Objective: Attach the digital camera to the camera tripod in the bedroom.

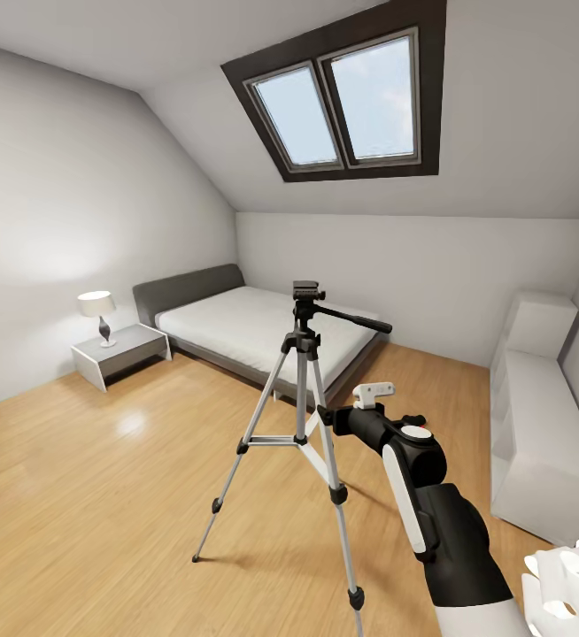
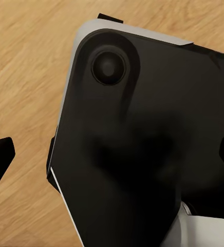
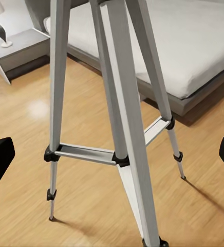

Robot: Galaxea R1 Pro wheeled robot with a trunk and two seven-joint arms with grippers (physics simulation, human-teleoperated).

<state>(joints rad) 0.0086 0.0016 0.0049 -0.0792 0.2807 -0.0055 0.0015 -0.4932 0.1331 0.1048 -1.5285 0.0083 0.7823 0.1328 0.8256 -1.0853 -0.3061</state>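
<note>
The tripod (image 1: 303,416) stands on the wood floor (image 1: 104,495) before the bed (image 1: 254,332), no camera on its head. The right end effector (image 3: 112,159) spreads wide, empty, just beside its legs. The left end effector (image 2: 112,159) gapes, holding nothing.

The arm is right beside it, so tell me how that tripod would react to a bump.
The camera tripod is tall on thin legs with small feet, so it would probably tip or skid on the glossy wood floor. Its head and pan handle sit high, likely making it top-heavy. The spreader braces should keep the legs stiff.
</note>
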